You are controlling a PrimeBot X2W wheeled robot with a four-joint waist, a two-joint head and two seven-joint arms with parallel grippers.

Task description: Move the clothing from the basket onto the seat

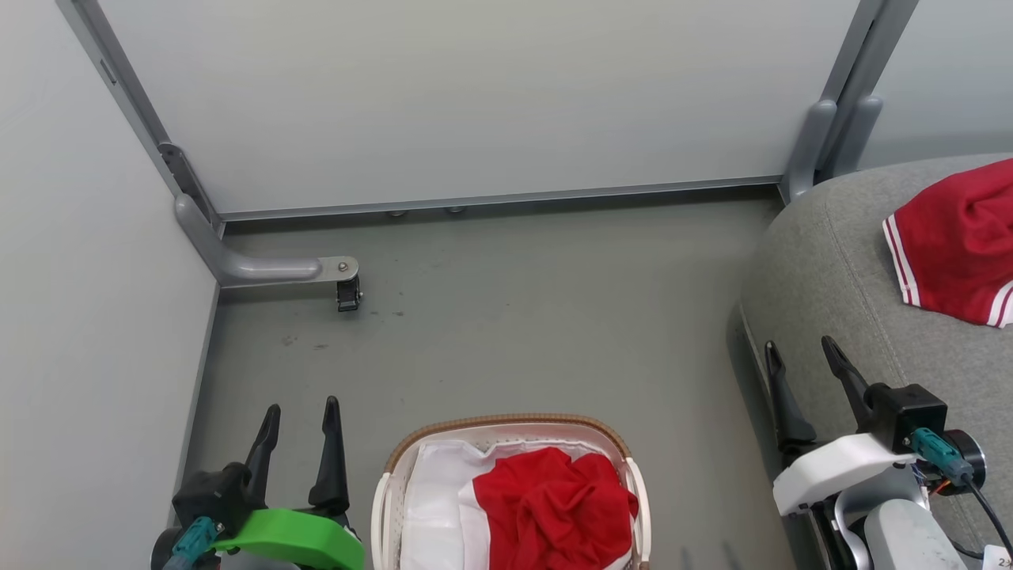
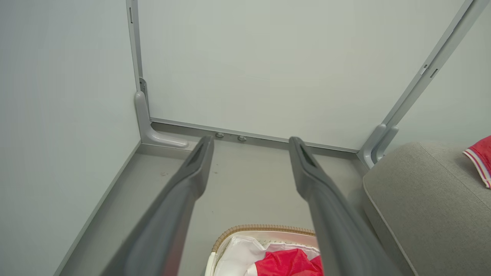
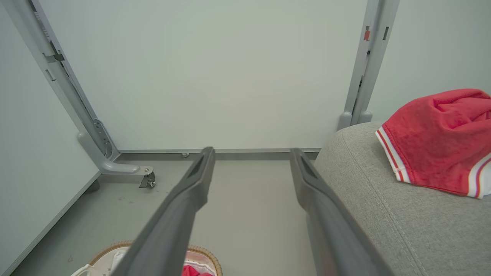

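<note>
Red crumpled clothing (image 1: 554, 507) in oval perforated basket (image 1: 393, 487).

A grey floor (image 1: 506, 317) runs ahead of the left fingers (image 1: 329, 459) to a pale back panel (image 1: 475, 95). Ahead of their tips a curved foot (image 1: 261, 269) carries a small black caster (image 1: 348, 294). Well beyond the right fingers (image 1: 785, 412), a post (image 1: 823, 134) rises at the panel's corner. Two studs (image 1: 455, 210) sit under its rail.

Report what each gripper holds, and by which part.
Nothing is held. The left gripper and right gripper stand open; one red fabric garment lies in the white perforated basket, a second garment on the grey upholstered seat.
</note>
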